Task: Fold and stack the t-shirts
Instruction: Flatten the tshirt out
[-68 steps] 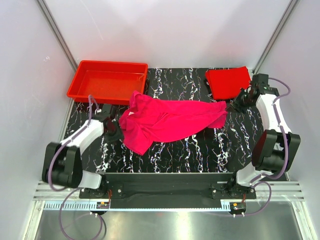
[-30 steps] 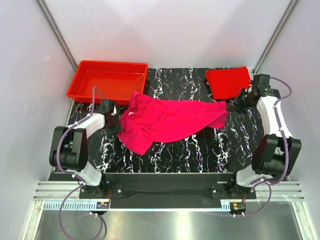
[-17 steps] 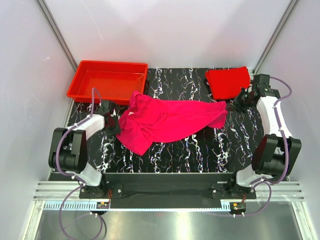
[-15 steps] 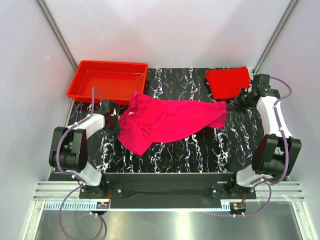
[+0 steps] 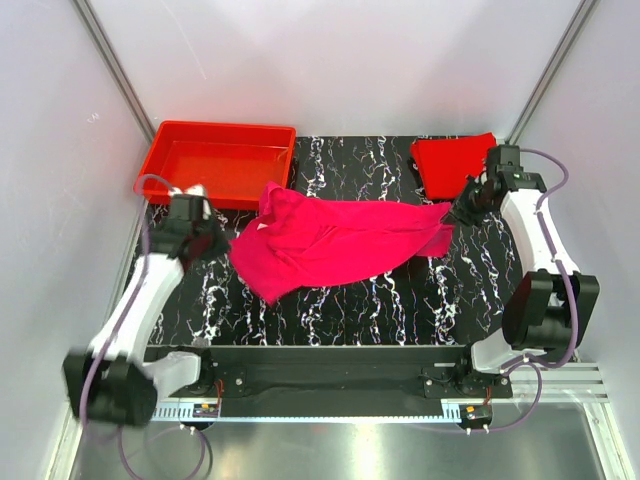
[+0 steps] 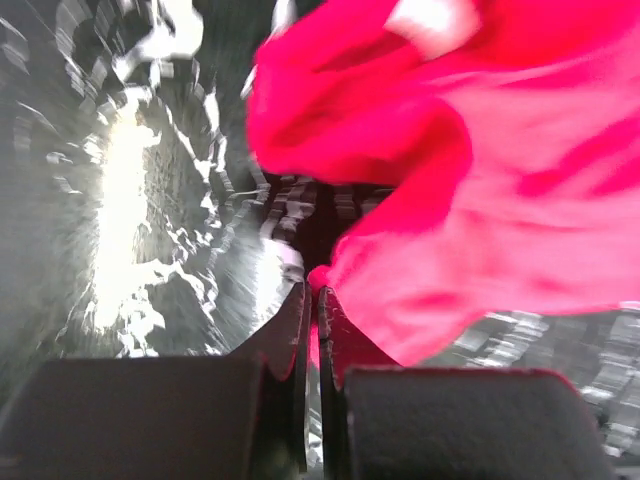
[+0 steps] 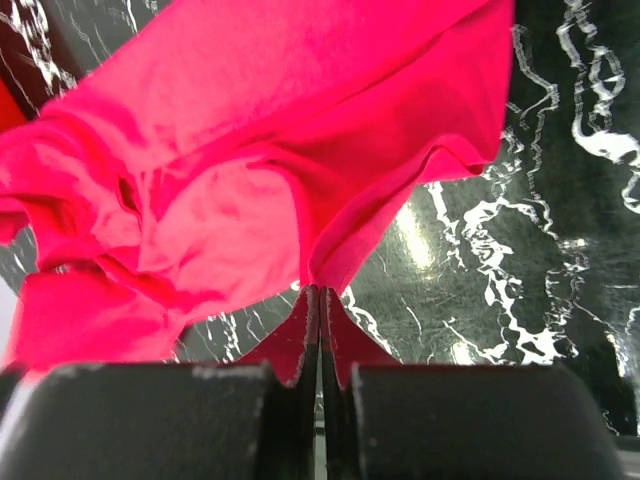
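A: Where do the 2 t-shirts lie on the table [image 5: 380, 300]?
B: The magenta t-shirt [image 5: 340, 240] is crumpled across the middle; the tray [image 5: 225, 126] sits in the far left corner; the red t-shirt [image 5: 455, 160] lies folded in the far right corner.
A: And the pincers?
B: The left pincer [image 6: 312, 285] and the right pincer [image 7: 318, 290] are each clamped tight on opposite ends of the magenta t-shirt.

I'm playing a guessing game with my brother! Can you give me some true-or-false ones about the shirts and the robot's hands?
1. The left gripper and the right gripper both pinch the pink shirt. True.
2. The pink shirt is neatly folded. False: it lies spread out and rumpled.
3. The red shirt lies in the tray. False: it lies on the table, at the far right.
4. The red shirt is folded. True.
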Robot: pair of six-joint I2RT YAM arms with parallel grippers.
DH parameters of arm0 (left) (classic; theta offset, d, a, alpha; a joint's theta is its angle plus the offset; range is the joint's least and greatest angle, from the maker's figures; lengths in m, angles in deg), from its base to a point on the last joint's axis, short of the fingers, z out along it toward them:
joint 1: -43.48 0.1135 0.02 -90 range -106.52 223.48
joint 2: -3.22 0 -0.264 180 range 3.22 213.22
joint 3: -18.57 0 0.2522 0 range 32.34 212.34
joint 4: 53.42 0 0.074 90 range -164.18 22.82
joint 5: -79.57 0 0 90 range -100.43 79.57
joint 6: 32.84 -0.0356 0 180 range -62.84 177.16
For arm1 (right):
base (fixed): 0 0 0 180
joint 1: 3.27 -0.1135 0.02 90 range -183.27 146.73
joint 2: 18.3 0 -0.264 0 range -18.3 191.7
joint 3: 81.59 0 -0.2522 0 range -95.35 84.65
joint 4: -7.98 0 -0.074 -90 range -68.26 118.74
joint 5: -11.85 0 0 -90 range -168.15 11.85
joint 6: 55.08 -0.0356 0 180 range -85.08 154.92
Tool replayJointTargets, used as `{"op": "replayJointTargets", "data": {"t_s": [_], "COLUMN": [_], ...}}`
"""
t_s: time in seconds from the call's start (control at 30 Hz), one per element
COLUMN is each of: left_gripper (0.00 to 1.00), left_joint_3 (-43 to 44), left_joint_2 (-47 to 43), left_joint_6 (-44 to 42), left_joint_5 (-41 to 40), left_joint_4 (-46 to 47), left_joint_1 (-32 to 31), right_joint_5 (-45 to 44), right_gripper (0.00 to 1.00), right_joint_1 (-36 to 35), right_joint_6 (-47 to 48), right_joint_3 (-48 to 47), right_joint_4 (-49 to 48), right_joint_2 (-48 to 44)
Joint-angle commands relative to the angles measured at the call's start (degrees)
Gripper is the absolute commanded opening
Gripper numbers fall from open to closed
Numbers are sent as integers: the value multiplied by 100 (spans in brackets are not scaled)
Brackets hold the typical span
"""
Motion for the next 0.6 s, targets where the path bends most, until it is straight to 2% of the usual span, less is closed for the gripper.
{"op": "replayJointTargets", "data": {"t_s": [0.0, 0.03, 0.2, 0.4, 0.57], "left_gripper": [0, 0, 0, 0, 0], "left_joint_3": [730, 1079, 1943, 3250, 4184], "left_joint_2": [-1134, -1432, -1628, -1076, -846], "left_joint_6": [449, 502, 915, 1311, 1356], "left_joint_5": [-126, -162, -374, -277, -127], "left_joint_4": [-427, -402, 28, 530, 609], "left_joint_1": [43, 61, 237, 351, 351], "right_joint_5": [-513, -513, -399, -381, -408], "right_gripper": [0, 0, 0, 0, 0], "right_joint_1": [4, 21, 153, 329, 355], "right_joint_6": [-321, -444, -1165, -1509, -1606], "right_joint_3": [-522, -567, -1189, -2314, -2676], "right_joint_4": [16, -90, -626, -618, -881], "right_joint_2": [-213, -283, -407, -275, -670]}}
